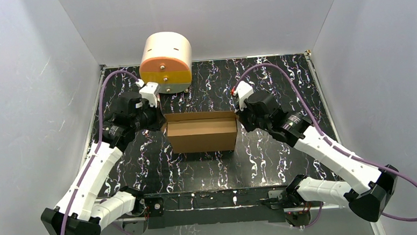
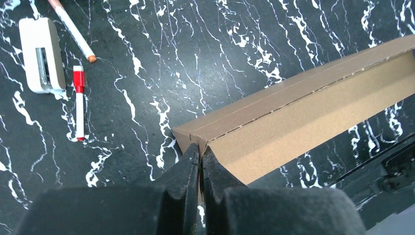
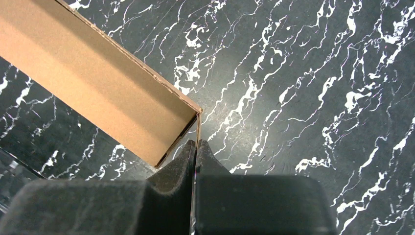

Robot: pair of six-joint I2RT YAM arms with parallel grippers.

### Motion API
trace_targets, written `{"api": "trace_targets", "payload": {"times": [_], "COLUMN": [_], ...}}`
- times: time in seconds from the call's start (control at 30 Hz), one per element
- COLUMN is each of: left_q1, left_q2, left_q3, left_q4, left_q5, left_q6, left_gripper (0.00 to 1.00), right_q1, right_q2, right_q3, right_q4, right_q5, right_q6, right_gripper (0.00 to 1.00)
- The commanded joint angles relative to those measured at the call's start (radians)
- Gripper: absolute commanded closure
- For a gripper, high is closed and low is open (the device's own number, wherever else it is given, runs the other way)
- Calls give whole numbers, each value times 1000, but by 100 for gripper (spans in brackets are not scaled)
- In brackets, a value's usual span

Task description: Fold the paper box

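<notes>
The brown cardboard paper box (image 1: 201, 131) stands in the middle of the black marbled table, partly formed, with a raised wall along it. My left gripper (image 1: 161, 121) is at its left end and my right gripper (image 1: 238, 117) at its right end. In the left wrist view the gripper (image 2: 200, 151) is shut on the box's end flap at the corner of the box (image 2: 303, 112). In the right wrist view the gripper (image 3: 196, 144) is shut on the thin end wall of the box (image 3: 98, 88).
A cream cylinder with an orange and yellow front (image 1: 165, 61) stands at the back of the table behind the box. A white holder (image 2: 41, 54), a red marker (image 2: 79, 100) and a white pen (image 2: 73, 32) lie left of the box.
</notes>
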Motion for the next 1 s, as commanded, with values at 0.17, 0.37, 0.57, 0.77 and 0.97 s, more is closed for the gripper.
{"api": "trace_targets", "payload": {"times": [0.17, 0.37, 0.57, 0.77, 0.97], "left_q1": [3, 1, -4, -12, -17], "left_q2": [16, 18, 32, 44, 43], "left_q3": [64, 55, 58, 54, 52], "left_q4": [-12, -11, -20, -28, -28], "left_q5": [29, 6, 4, -16, -24], "left_q6": [-241, -295, -342, -365, -390], "left_gripper": [100, 100, 100, 100, 100], "right_q1": [1, 0, 2, 2, 2], "right_q2": [54, 63, 79, 73, 83], "right_q3": [67, 101, 119, 136, 143], "right_q4": [1, -24, -39, -51, -54], "right_q5": [-35, -20, -29, 1, 31], "right_q6": [200, 309, 417, 528, 607], "right_gripper": [100, 100, 100, 100, 100]}}
